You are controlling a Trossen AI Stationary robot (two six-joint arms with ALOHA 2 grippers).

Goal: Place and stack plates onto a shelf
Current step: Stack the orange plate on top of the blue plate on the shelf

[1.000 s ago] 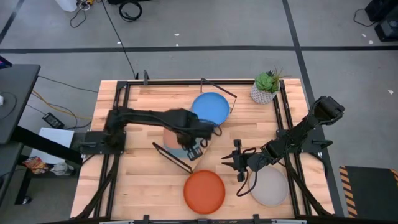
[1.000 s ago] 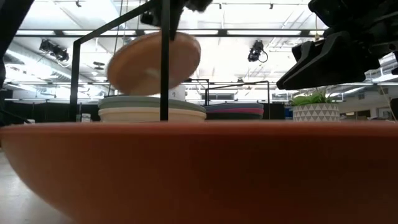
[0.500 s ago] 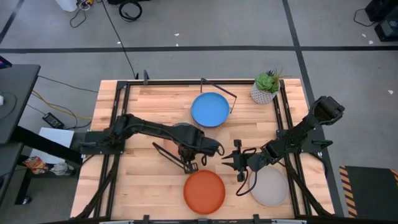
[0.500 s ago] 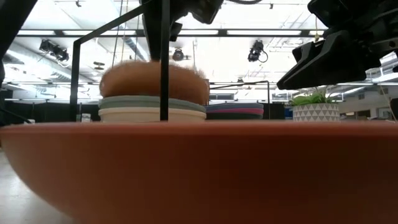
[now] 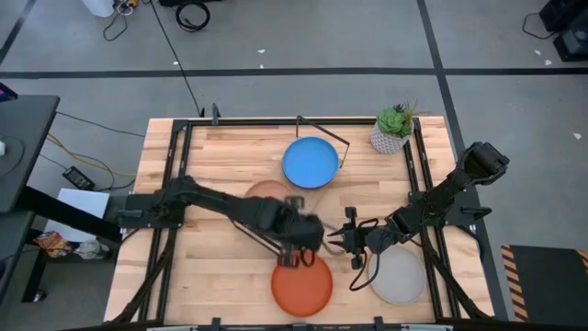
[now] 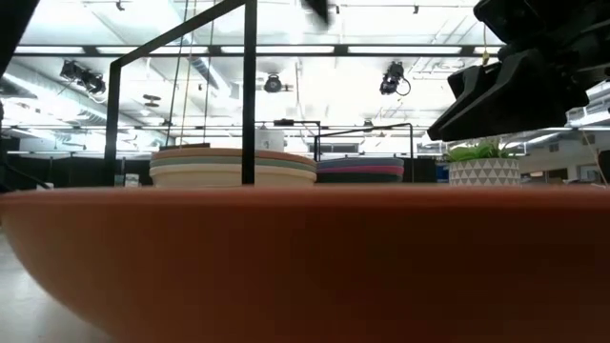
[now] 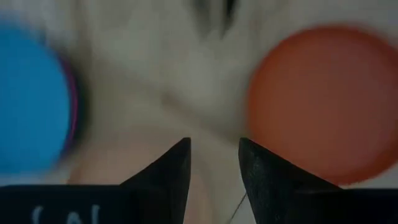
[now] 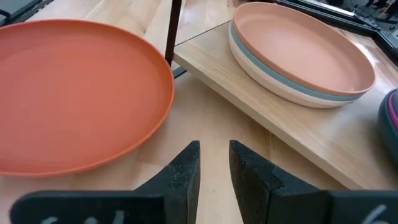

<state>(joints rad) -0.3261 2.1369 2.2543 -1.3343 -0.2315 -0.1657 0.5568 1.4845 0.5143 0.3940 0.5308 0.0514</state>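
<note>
A peach plate (image 5: 268, 195) lies level on top of a stack of plates (image 6: 233, 164) on the shelf (image 8: 261, 124). A blue plate (image 5: 310, 161) tops a second stack farther back. On the table near the front edge rest an orange plate (image 5: 301, 283) and a grey plate (image 5: 398, 276). My left gripper (image 5: 301, 256) hangs open and empty above the orange plate's far rim, clear of the shelf. My right gripper (image 5: 335, 237) waits just right of it, fingers a little apart (image 8: 214, 165) with nothing between them, pointing toward the shelf.
A green plant in a white pot (image 5: 393, 129) stands at the far right corner. Thin black wire frames (image 5: 262, 237) rise at the shelf's ends; one post (image 6: 250, 90) stands before the peach stack. The two grippers are close together near the table's middle.
My left gripper has lowered the tilted peach plate onto the nearer stack, opened and let go. It has then drawn back toward the table's near edge, over the orange plate. The peach plate now lies level on the stack.
</note>
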